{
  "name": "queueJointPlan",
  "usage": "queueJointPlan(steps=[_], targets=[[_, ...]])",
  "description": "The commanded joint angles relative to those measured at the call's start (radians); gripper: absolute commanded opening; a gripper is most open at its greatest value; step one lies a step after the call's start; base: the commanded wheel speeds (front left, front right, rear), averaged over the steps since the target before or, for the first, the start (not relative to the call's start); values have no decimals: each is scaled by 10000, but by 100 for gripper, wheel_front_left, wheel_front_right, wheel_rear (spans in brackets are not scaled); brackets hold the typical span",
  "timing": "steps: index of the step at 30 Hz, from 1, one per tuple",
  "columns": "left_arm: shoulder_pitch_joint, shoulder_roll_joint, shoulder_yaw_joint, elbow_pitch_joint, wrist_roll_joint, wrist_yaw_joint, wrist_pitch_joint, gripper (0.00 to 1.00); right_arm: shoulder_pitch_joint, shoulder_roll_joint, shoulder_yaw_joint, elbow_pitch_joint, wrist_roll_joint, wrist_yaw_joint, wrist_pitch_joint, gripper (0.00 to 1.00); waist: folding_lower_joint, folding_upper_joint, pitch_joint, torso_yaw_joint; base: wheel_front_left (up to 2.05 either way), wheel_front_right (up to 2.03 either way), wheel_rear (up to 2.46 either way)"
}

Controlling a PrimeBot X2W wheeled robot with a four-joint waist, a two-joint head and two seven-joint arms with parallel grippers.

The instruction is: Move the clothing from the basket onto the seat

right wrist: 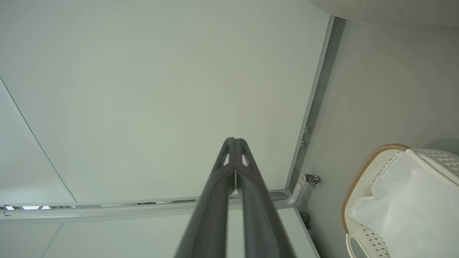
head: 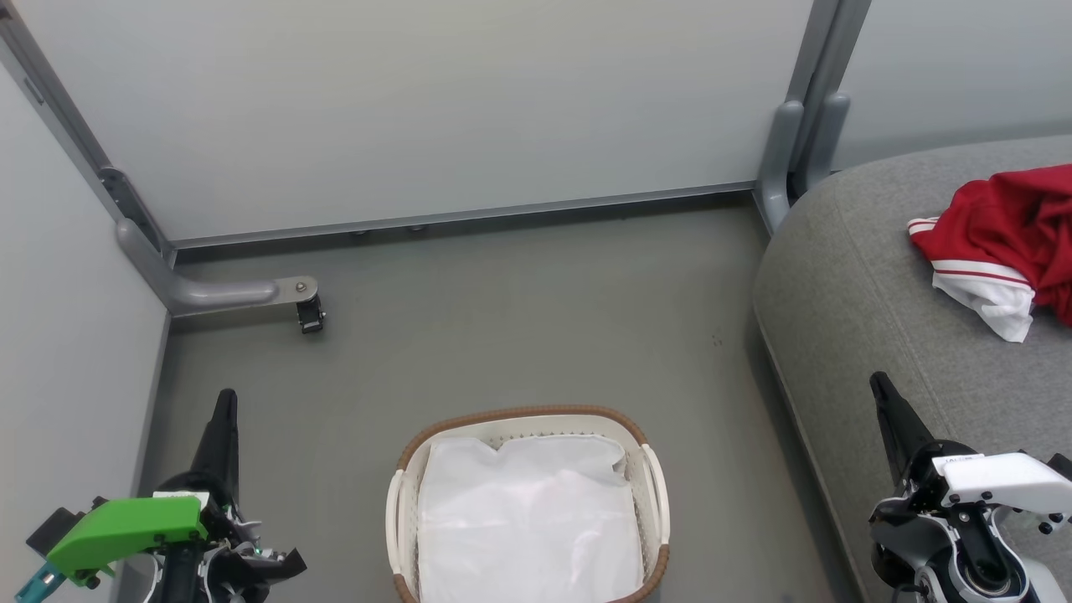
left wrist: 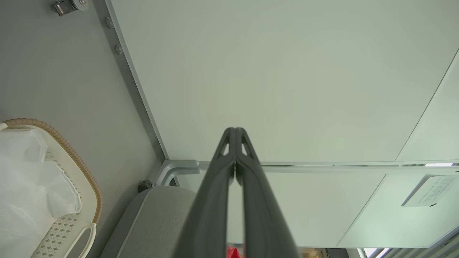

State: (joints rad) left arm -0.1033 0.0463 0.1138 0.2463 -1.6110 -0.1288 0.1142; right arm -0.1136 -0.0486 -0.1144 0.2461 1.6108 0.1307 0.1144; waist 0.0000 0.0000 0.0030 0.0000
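The red clothing (head: 1009, 234) lies on the grey seat (head: 846, 301), well apart from the basket (head: 523, 414) on the floor. The left hand (head: 225, 400) and right hand (head: 878, 383) have fingers pressed together, gripping nothing. The wall label (left wrist: 428, 190) has print too small to read.

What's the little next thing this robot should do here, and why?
Probably just park its arms; the job looks finished. The basket shows only its white liner, the red clothing lies on the grey seat, and the left gripper and right gripper hang shut and empty.
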Motion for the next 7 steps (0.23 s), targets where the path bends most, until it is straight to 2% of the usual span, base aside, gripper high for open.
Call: queueJointPlan(steps=[1,7], targets=[[-116,72,19,-21,-34,-48,38,0,104,-29,-18,-43,37,0,34,0,0,0,1,0,0,0,0],[-116,72,19,-22,-35,-48,37,0,103,-30,-17,-41,37,0,34,0,0,0,1,0,0,0,0]])
